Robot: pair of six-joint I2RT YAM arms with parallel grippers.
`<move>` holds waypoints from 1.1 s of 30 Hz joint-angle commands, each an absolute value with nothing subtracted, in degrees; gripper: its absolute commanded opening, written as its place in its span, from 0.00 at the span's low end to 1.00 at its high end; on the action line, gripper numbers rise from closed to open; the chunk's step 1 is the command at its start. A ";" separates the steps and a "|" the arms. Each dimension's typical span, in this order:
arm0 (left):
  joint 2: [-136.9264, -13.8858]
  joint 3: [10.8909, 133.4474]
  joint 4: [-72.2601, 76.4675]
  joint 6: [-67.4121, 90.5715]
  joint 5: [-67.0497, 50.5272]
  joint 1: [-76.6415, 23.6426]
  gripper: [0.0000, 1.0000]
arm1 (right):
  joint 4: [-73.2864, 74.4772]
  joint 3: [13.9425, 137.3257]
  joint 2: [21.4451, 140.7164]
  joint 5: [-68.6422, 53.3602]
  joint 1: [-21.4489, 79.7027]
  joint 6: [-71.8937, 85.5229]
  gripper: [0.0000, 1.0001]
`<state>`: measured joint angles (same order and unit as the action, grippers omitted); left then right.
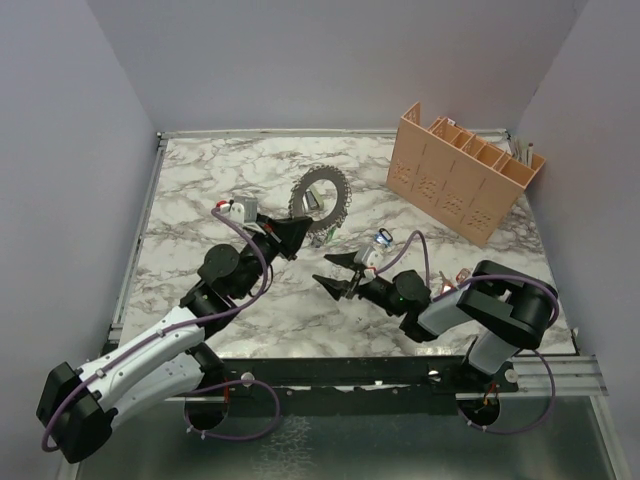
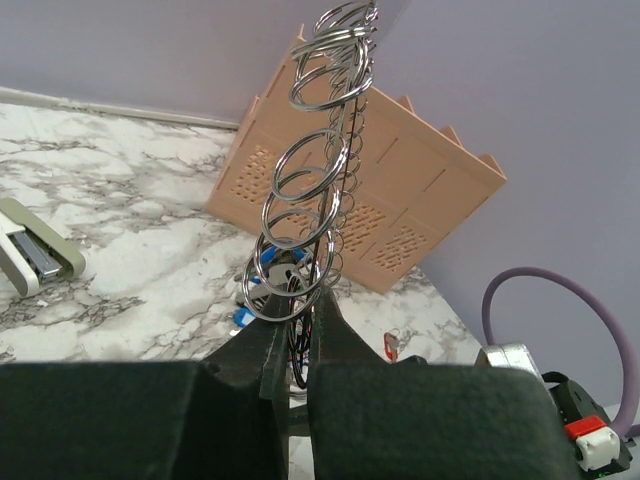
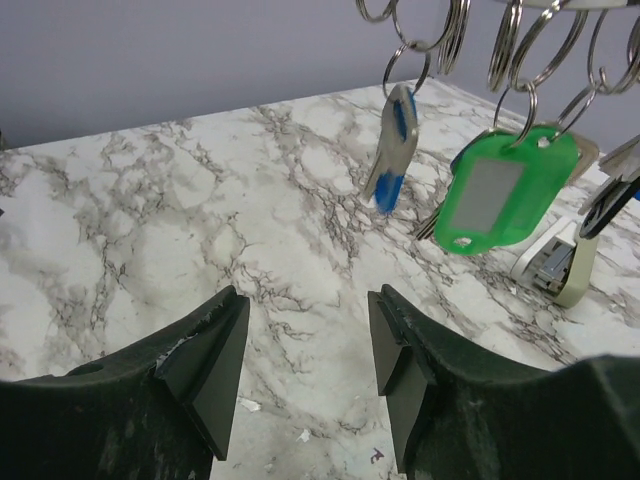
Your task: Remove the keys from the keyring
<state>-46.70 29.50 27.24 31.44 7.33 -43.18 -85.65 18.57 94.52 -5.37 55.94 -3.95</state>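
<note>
We see the left gripper [image 2: 300, 330] shut tight on the bottom edge of the keyring [image 2: 320, 190], so the big grey ring stands up on its edge above the marble table [image 1: 200, 190]. Lots of little thin rings hang all around it. In the top view the keyring sits near the middle of the table, just past the left gripper's tip. The right gripper [image 3: 305, 350] is open, with a wide gap between its two black fingers [image 3: 215, 350], and there is nothing in that gap. It sits well above the table and points about level, below the keys. A blue key [image 3: 392, 150] hangs down from a little ring, above the right gripper and not touching it. Just beside it hangs a green tag [image 3: 510, 190] with a metal key tucked behind it. A white stapler [image 2: 35, 255] lies on the table past the keyring. A tall peach box [image 1: 465, 170] with slots stands in the far right corner, well apart from both arms
</note>
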 commanded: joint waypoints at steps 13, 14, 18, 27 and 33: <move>-48.03 30.22 30.31 32.08 0.07 -42.94 0.00 | -99.49 18.75 90.80 -4.64 56.35 -6.51 0.62; -48.19 30.31 30.40 32.01 -1.19 -42.90 0.00 | -99.49 18.66 90.58 -4.53 56.34 -6.70 0.62; -48.39 30.41 30.63 31.90 -2.89 -42.96 0.00 | -99.49 18.11 89.73 -3.41 56.34 -7.59 0.64; -49.22 30.61 31.27 31.90 -5.89 -42.97 0.00 | -99.41 16.58 87.71 -2.73 56.34 -8.13 0.67; -49.31 30.41 31.79 32.25 -6.54 -42.89 0.00 | -99.43 16.45 87.80 -2.54 56.34 -7.91 0.67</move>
<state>-49.47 29.47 27.33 31.70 -4.23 -43.13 -85.80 17.02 88.44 -4.10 55.94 -7.01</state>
